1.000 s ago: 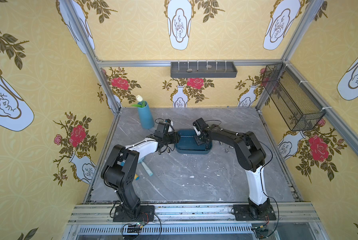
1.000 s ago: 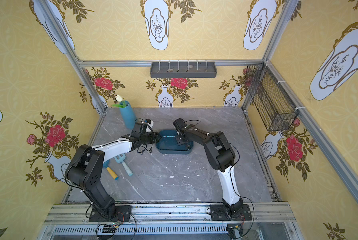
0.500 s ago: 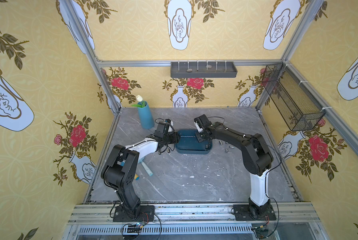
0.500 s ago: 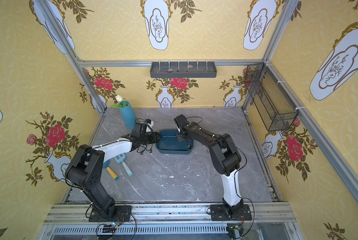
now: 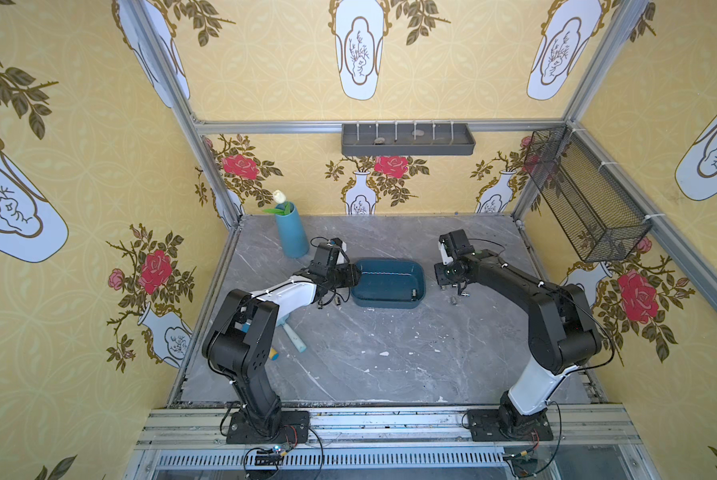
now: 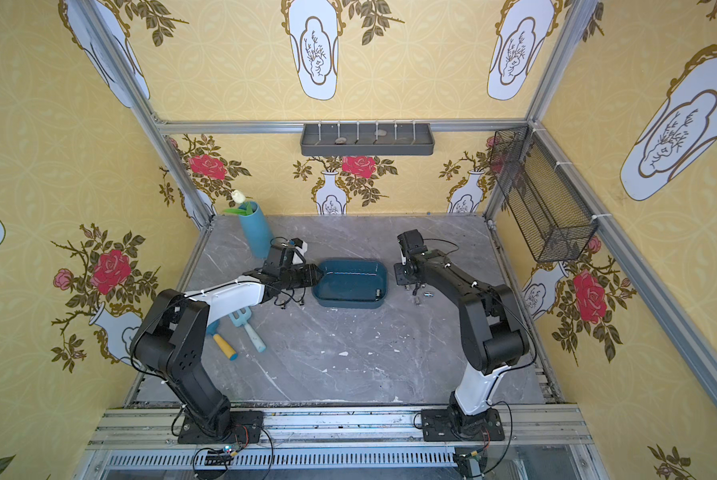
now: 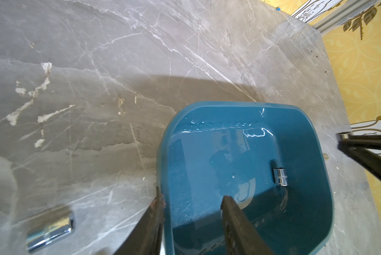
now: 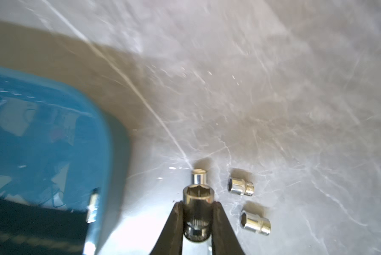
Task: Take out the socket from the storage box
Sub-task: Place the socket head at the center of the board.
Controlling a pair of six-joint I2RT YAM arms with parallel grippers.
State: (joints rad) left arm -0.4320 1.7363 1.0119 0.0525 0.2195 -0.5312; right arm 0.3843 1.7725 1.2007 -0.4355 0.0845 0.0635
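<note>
The dark teal storage box [image 5: 390,263] lies mid-table, with one chrome socket [image 5: 413,293] left inside near its right end, also showing in the left wrist view [image 7: 280,176]. My right gripper [image 8: 198,204] hangs just right of the box [image 8: 52,132], shut on a larger chrome socket [image 8: 198,198] held above the marble. In a top view this gripper [image 5: 456,286] is clear of the box. My left gripper [image 7: 192,196] stands open at the box's left end. One finger [image 7: 158,205] lies against the outside of the wall, the other stands inside.
Loose sockets [image 8: 240,186] [image 8: 254,221] lie on the marble beside the held one. Another socket [image 7: 50,229] lies outside the box near my left gripper. A blue vase [image 5: 292,230] stands back left, toy garden tools [image 6: 248,328] lie front left. A grey tray [image 5: 406,139] and a mesh basket [image 5: 585,195] hang on the walls.
My right gripper has closed on a socket inside the box, then lifted out and swung right, past the box's right end. The left arm has stayed put.
</note>
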